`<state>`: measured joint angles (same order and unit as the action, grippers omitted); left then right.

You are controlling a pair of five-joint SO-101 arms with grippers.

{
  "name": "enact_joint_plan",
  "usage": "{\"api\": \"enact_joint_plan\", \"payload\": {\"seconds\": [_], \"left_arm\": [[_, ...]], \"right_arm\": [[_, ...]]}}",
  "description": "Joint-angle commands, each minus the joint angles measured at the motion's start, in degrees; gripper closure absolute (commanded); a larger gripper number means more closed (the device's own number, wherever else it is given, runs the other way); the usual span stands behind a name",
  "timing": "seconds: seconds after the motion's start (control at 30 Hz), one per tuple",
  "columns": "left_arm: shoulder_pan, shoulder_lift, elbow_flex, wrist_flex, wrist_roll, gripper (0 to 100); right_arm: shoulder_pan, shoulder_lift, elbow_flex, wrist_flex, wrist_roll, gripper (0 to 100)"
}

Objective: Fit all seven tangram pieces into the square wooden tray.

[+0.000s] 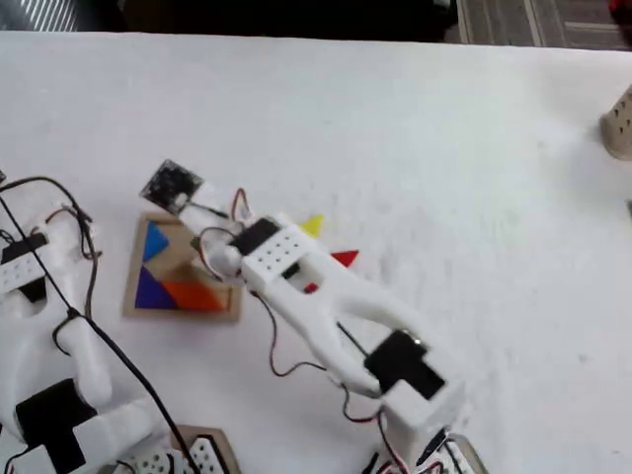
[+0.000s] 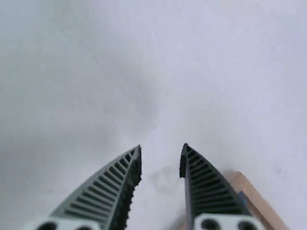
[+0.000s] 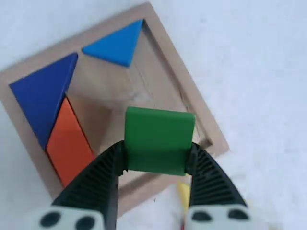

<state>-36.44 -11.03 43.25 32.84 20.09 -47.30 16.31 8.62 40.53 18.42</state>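
Observation:
The square wooden tray (image 3: 168, 45) holds a light blue triangle (image 3: 115, 43), a dark blue triangle (image 3: 41, 93) and an orange parallelogram (image 3: 69, 143). My right gripper (image 3: 156, 153) is shut on a green square (image 3: 158, 139), held just above the tray's bare floor near one edge. From above, the right arm (image 1: 326, 306) stretches from the lower right to the tray (image 1: 183, 312). A yellow piece (image 1: 313, 225) and a red piece (image 1: 344, 259) lie on the table beside that arm. My left gripper (image 2: 160, 155) is open over bare white table.
The left arm (image 1: 59, 415) and its cables sit at the lower left. A wooden corner (image 2: 254, 196) lies by the left gripper. A pale perforated object (image 1: 617, 123) stands at the far right edge. White table stretches across the back and right.

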Motion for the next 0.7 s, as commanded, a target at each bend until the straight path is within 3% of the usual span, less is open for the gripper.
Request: {"api": "enact_joint_plan", "payload": {"seconds": [0.0,0.1,0.23,0.47,0.67], "left_arm": [[-7.08,-0.31,-3.16,-1.14,0.88,85],[-13.58,-0.31,-3.43,-0.44,5.71,85],[-18.68,-0.31,-6.33,3.69,6.33,85],[-26.51,-0.31,-16.00,8.35,2.37,85],[-35.30,-0.22,-25.76,12.75,-1.58,85]], "right_arm": [[-1.45,5.23,-8.35,-1.80,-0.35,97.8],[-1.45,9.89,-11.34,-1.98,-0.18,97.8],[-0.75,12.09,-13.27,-1.80,-0.26,97.6],[-0.57,12.35,-13.45,-0.40,-0.26,79.3],[0.31,11.74,-14.51,4.35,1.23,76.9]]}}
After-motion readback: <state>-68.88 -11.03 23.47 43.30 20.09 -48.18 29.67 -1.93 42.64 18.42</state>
